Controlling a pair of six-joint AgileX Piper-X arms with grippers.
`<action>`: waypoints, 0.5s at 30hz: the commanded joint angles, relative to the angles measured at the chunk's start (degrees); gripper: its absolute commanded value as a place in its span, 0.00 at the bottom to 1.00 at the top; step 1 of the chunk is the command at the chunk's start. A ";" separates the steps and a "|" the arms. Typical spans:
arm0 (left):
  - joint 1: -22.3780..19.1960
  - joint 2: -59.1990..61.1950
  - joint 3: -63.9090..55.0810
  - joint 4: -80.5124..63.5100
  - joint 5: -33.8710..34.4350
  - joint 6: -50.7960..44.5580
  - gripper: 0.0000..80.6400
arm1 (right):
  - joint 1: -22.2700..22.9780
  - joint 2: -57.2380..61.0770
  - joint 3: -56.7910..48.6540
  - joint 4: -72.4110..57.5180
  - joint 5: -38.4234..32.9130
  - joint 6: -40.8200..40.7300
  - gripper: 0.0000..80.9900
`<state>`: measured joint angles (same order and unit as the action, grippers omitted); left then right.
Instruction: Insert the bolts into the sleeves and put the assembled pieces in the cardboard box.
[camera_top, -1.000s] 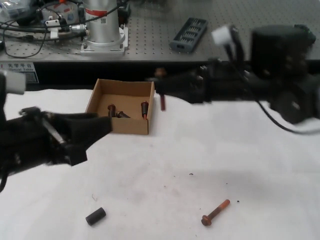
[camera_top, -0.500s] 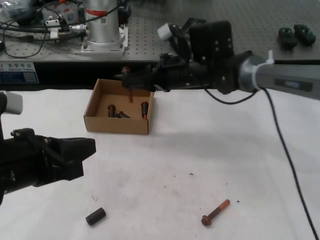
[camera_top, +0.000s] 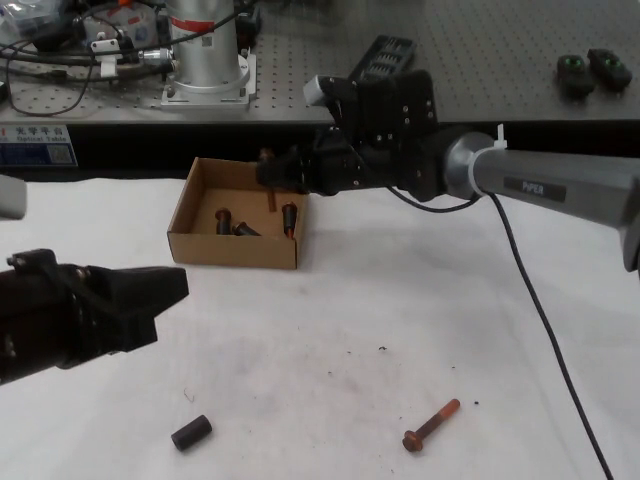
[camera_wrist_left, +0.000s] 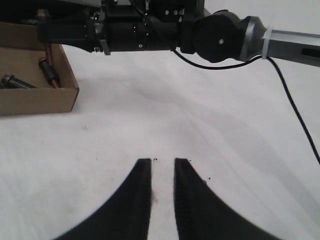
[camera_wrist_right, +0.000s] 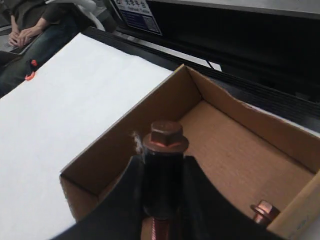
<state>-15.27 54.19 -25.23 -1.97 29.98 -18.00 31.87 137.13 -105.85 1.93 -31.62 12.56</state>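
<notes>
Bright, even light falls from above. The white cloth (camera_top: 400, 300) shows pale, and the right arm (camera_top: 560, 185) casts only a soft, broad shadow on it. The metal post (camera_top: 205, 40) glints. Behind the cardboard box (camera_wrist_right: 235, 110) the bench front (camera_wrist_right: 240, 30) lies dark. The bolt (camera_wrist_right: 165, 136) carries a dull sheen.
</notes>
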 joint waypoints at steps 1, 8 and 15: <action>0.19 -2.41 -0.07 -0.52 0.55 -0.28 0.16 | -0.13 -0.69 -1.22 0.33 0.21 0.35 0.07; 0.19 -4.75 -0.07 -0.52 0.24 -0.03 0.16 | -0.13 -0.69 -1.22 6.57 -1.90 0.35 0.03; 0.19 -5.14 -0.07 -0.52 0.24 0.16 0.19 | 0.01 -1.14 -1.22 8.92 -1.90 4.51 0.50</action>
<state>-15.27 49.61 -25.23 -1.97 30.15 -18.00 31.87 137.13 -106.05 10.81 -32.60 15.07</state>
